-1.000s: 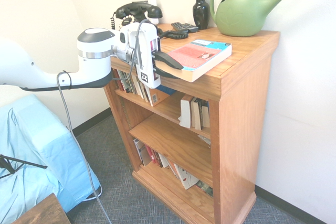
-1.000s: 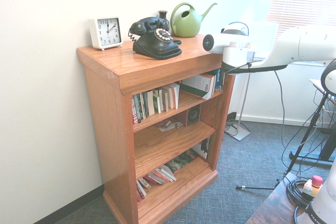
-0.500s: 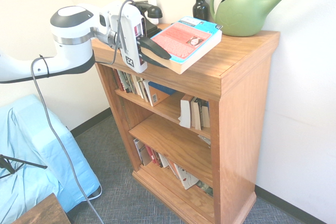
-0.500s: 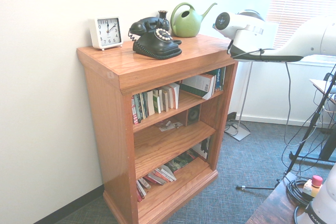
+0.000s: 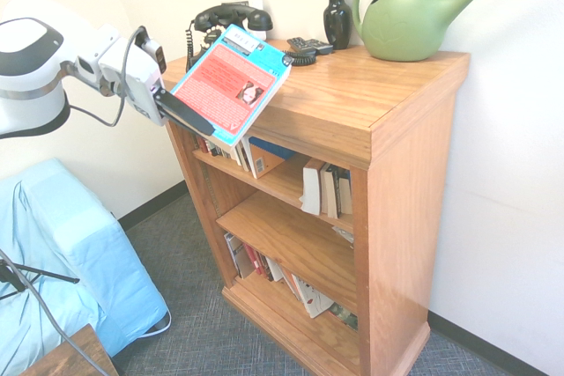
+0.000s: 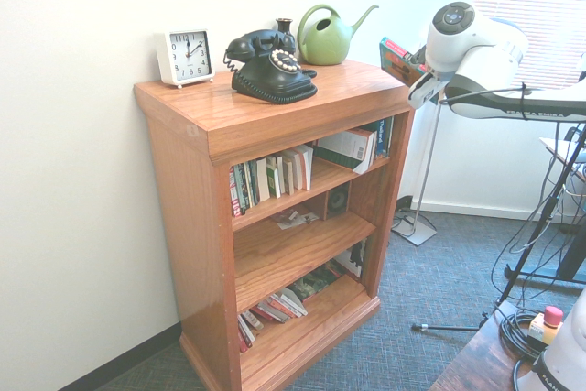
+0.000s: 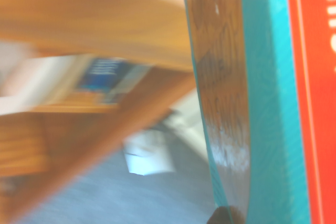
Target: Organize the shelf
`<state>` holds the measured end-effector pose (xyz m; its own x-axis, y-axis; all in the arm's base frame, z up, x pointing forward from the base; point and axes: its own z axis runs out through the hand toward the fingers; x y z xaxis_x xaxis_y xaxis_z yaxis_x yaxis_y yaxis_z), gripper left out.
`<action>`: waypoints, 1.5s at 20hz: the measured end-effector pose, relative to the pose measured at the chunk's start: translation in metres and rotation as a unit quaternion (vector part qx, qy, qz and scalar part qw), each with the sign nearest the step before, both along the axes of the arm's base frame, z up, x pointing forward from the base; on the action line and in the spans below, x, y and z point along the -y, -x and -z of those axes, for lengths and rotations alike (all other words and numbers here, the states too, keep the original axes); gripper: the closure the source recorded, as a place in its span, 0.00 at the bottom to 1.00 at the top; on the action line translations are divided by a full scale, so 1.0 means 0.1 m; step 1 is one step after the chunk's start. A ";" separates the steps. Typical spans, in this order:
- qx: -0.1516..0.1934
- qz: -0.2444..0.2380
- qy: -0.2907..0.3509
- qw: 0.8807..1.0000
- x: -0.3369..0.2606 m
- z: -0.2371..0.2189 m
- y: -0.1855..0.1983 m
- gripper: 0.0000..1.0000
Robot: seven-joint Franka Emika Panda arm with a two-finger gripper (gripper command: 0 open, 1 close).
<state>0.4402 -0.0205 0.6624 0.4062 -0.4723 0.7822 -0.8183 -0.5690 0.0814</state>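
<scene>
1. Orange-brown wood makes up the shelf (image 5: 405, 191), a bookcase standing by the wall, with the household pieces on its thick top and books on the tiers below.
2. The pincer (image 5: 210, 130) is closed on a red-and-blue book (image 5: 231, 85), one dark finger lying across the cover near its lower edge. The grip takes one side only, presumably so that the far side is free to lead into a tier.
3. The book is tilted, cover towards the first exterior camera, and held off the front edge of the top. That probably gives it room to be turned and lowered without brushing the telephone (image 6: 275, 75).
4. Books on the upper tier (image 6: 270, 176) stand side by side, spines outward, likely so they can be read and pulled out. A larger white book (image 6: 343, 148) leans beyond them, so a newcomer might need careful lining up.
5. The clock (image 6: 188, 57), vase (image 5: 337, 19) and watering can (image 5: 405, 28) share the top, a sensible place for things too tall or awkward for a tier.
6. The arm (image 6: 490, 70) reaches in from the open side, wrist angled down towards the book. Swinging down from there could catch the overhanging edge.
</scene>
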 end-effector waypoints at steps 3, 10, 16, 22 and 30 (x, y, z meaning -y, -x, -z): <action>0.022 -0.027 -0.047 0.998 -0.19 0.32 0.29 1.00; 0.025 -0.063 -0.107 0.992 -0.49 0.97 0.74 1.00; 0.018 -0.075 -0.152 0.985 -0.53 1.45 0.77 1.00; 0.004 -0.110 -0.183 0.977 -0.42 1.97 0.64 1.00; 0.010 -0.155 -0.222 0.962 -0.40 2.45 0.21 1.00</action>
<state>0.4189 0.0197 0.4171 0.5683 -0.6206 0.5403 -0.6019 -0.7612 -0.2413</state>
